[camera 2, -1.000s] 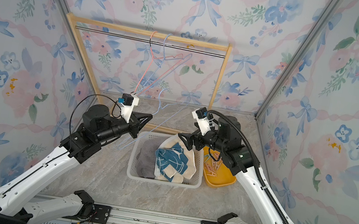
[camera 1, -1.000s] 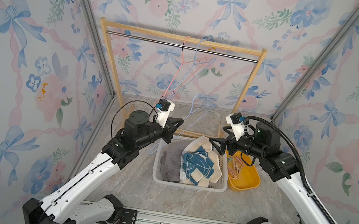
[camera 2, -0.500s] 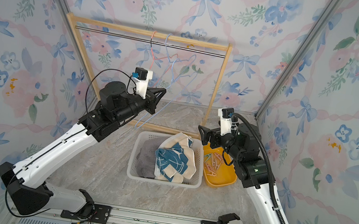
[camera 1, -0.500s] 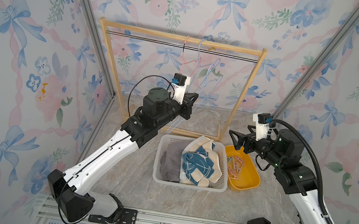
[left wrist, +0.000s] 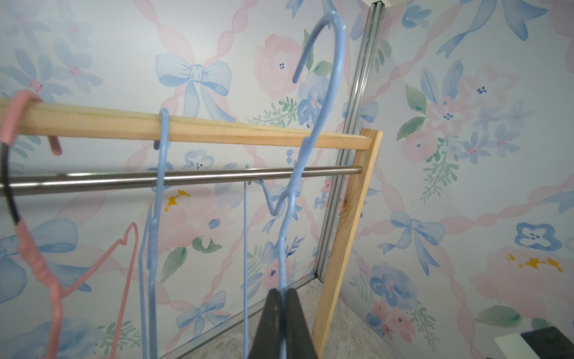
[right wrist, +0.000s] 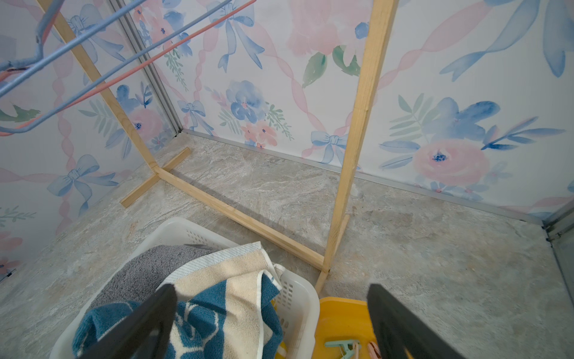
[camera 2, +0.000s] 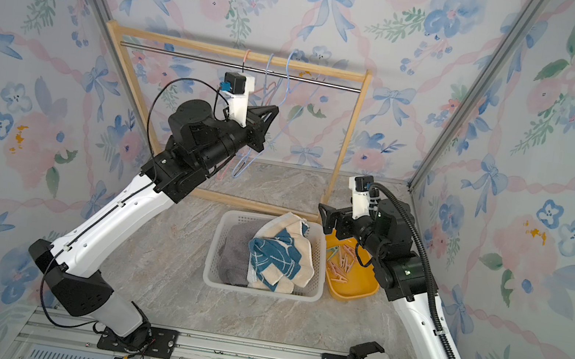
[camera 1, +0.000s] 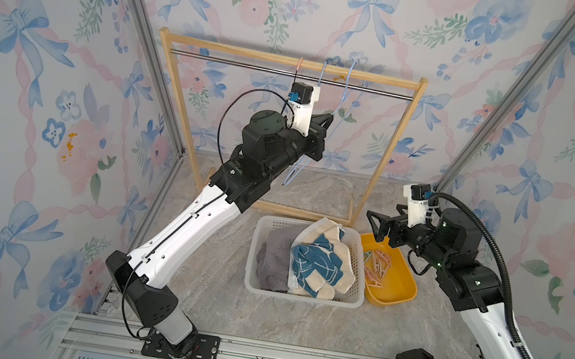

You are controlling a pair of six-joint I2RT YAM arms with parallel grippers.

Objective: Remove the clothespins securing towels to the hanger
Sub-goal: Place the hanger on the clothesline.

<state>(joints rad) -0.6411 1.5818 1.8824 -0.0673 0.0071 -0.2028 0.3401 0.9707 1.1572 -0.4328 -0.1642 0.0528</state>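
Clothespins (camera 1: 378, 266) in tray (camera 1: 399, 288) on marbled tabletop (camera 1: 219, 313)

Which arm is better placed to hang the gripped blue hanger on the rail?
Left. The left fingers are shut on that hanger, up by the rail. The right fingers are open and empty, down by the tray.

Clothespins (camera 1: 377, 265) all lie loose in the yellow tray (camera 1: 396, 293), a pink-peach pile with one green at its 10 o'clock edge. In the white basket (camera 1: 299, 297), the grey towel (camera 1: 274, 255) is crumpled at 9 o'clock and the blue-and-cream towel (camera 1: 315, 264) is heaped at 3 o'clock.
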